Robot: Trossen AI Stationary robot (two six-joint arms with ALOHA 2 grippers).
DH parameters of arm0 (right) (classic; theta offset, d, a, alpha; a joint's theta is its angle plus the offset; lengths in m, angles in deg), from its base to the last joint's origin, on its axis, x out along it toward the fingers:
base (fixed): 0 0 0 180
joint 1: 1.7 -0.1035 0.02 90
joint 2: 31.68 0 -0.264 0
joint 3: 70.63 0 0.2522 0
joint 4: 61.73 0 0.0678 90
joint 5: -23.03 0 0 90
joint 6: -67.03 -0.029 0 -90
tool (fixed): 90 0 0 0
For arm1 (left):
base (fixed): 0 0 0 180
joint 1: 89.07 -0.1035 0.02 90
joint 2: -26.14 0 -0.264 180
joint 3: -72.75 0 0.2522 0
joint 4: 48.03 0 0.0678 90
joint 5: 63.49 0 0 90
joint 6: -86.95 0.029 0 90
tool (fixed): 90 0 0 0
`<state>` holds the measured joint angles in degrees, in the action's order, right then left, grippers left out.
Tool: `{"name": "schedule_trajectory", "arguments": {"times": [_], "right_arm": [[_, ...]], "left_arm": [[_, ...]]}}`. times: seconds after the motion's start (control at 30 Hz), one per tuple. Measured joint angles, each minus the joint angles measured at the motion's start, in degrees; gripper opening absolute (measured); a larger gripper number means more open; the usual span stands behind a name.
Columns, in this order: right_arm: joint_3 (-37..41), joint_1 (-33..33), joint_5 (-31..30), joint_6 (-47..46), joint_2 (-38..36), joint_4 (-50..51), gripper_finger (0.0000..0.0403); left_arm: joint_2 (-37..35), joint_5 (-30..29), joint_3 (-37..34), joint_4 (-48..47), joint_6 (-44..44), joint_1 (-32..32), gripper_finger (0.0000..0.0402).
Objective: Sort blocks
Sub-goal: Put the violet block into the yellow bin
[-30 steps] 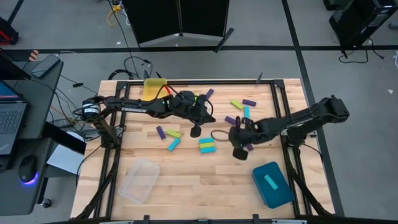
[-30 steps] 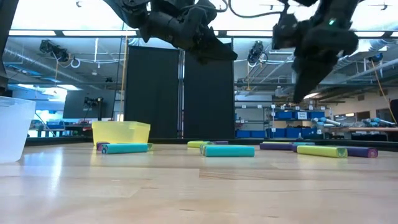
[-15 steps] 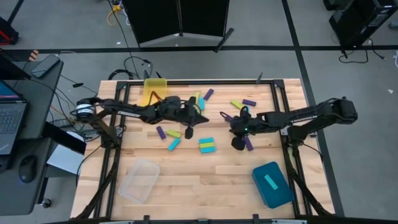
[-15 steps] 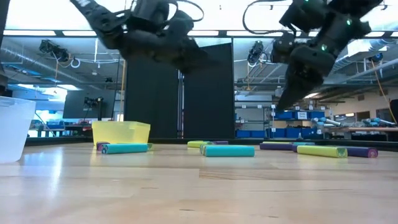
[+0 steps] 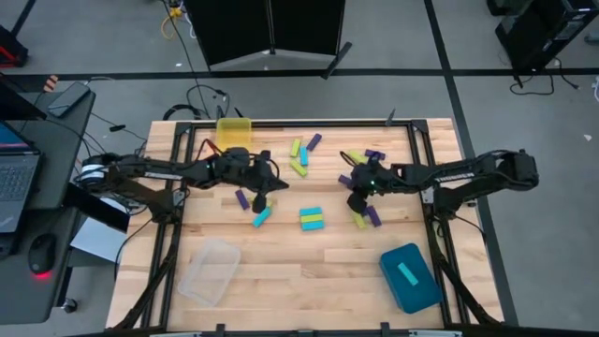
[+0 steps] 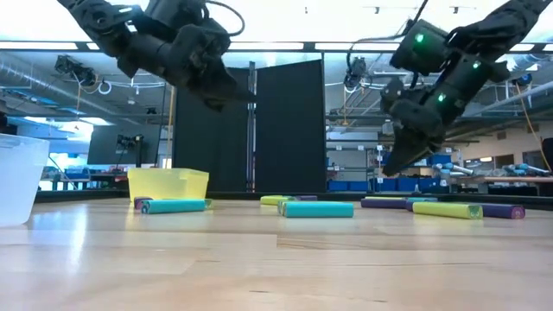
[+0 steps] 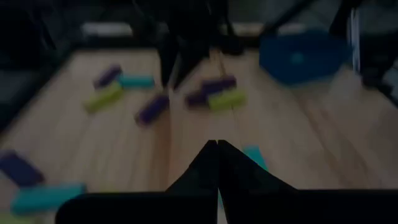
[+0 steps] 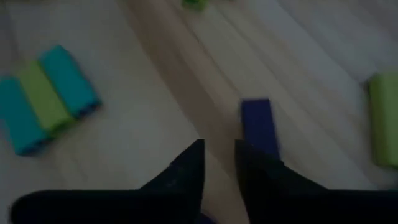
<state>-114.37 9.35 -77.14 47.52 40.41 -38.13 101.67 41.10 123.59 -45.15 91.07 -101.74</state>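
Note:
Purple, yellow-green and cyan blocks lie flat and scattered on the wooden table [image 5: 281, 271]. My left gripper [image 5: 272, 188] [image 7: 216, 146] hovers shut and empty over the middle left. Just below it are a purple block [image 5: 241, 198], a yellow-green block [image 5: 261, 201] and a cyan block [image 5: 262, 217]. My right gripper [image 5: 356, 200] [image 8: 219, 163] is open and slants down over the right-hand group. A purple block [image 8: 258, 124] lies just ahead of its fingertips, with nothing between them. A cyan, green and cyan trio [image 5: 311, 218] [image 8: 43, 99] lies side by side in the middle.
A yellow bin [image 5: 234, 131] stands at the far left of the table. A clear bin [image 5: 211, 271] is at the near left. A teal bin [image 5: 410, 278] with one cyan block inside is at the near right. More blocks [image 5: 301, 154] lie toward the far edge.
My left gripper has drawn back toward the table's left edge and sunk a little. My right gripper has swung toward the far edge and come down closer to the blocks, tipping less steeply downward. No block has moved.

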Motion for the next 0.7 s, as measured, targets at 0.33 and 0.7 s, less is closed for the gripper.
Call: {"name": "schedule_trajectory", "arguments": {"times": [0.33, 0.7], "right_arm": [[0.0, 5.8, 1.1, 6.3, 5.0, 0.2, 0.0206], [-0.2, 8.5, 4.6, 9.1, 12.6, -4.4, 0.0182]], "left_arm": [[0.7, 0.0, 0.0, -3.5, -0.1, 1.9, 0.0043], [0.8, -1.1, 0.0, -5.9, -3.1, 3.8, 0.0114]]}}
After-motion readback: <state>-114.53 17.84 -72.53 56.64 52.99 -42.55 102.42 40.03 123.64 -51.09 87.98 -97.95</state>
